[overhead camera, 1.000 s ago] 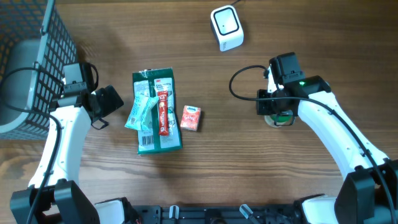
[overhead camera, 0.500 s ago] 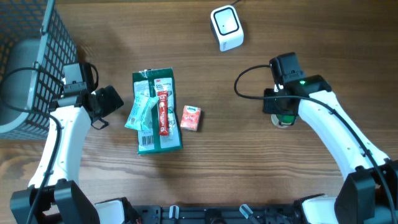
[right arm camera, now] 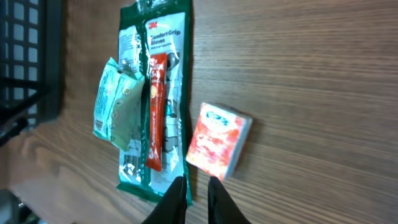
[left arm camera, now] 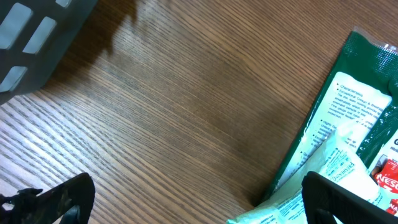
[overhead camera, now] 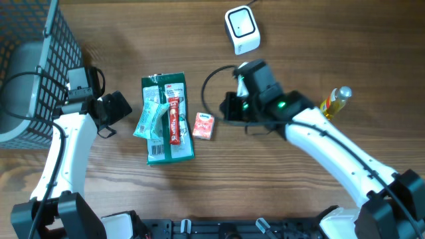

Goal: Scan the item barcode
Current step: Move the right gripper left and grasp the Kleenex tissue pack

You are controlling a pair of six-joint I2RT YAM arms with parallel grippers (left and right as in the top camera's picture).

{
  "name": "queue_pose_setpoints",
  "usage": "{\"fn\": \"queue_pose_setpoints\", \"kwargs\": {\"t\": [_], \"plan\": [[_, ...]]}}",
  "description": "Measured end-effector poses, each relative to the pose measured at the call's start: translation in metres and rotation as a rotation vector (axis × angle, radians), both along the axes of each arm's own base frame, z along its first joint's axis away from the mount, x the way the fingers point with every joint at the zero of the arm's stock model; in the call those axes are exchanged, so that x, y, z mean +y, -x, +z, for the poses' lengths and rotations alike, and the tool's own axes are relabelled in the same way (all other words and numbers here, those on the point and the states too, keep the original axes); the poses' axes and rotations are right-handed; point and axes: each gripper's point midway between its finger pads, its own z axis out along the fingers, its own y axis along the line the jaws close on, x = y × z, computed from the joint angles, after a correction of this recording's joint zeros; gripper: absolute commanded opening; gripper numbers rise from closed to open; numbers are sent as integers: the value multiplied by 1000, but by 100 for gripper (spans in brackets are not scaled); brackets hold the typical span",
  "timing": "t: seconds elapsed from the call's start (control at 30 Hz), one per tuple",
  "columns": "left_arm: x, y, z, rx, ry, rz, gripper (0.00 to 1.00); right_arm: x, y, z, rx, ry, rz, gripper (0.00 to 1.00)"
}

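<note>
The orange-red pack [overhead camera: 204,126] is a small, flat, film-wrapped block with a pale teal-and-white patch at 1 end. It lies flat on the wooden table [overhead camera: 299,40], just beside the right edge of the green package [overhead camera: 169,119]. Whether the 2 touch cannot be told.

The right gripper [right arm camera: 197,199] hangs near the pack, on its right side. Its fingers are drawn almost together with only a thin gap, and nothing is between them. The left gripper [left arm camera: 199,202] sits left of the green package with its jaws spread wide and empty.

On the green package rest 1 pale green packet [overhead camera: 150,119] and 1 red stick sachet [overhead camera: 174,120], side by side along its length.

A grey plastic basket [overhead camera: 63,40] fills the far left corner. The white scanner [overhead camera: 241,28] stands at the far edge, well apart from the pile. 1 bottle [overhead camera: 334,101] of yellow liquid stands upright on the right. Bare wood runs along the near edge.

Count: 1 pack, 1 package, 1 packet, 1 sachet, 1 bottle, 1 scanner, 1 basket.
</note>
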Motion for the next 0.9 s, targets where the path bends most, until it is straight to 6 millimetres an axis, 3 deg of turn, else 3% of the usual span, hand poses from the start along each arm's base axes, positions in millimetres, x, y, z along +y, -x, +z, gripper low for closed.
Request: {"fn": "queue_pose_setpoints", "kwargs": {"t": [0.07, 0.23, 0.43, 0.57, 0.9], "plan": [[0, 0, 0, 0, 0, 0, 100, 12, 3, -1, -26, -9, -6, 29], [0, 0, 0, 0, 0, 0, 100, 32, 3, 3, -70, -33, 2, 29], [0, 0, 0, 0, 0, 0, 100, 37, -5, -45, -2, 25, -10, 30], [0, 0, 0, 0, 0, 0, 100, 36, -4, -62, 29, 52, -10, 30], [0, 0, 0, 0, 0, 0, 100, 39, -13, -63, 7, 33, -17, 27]]}}
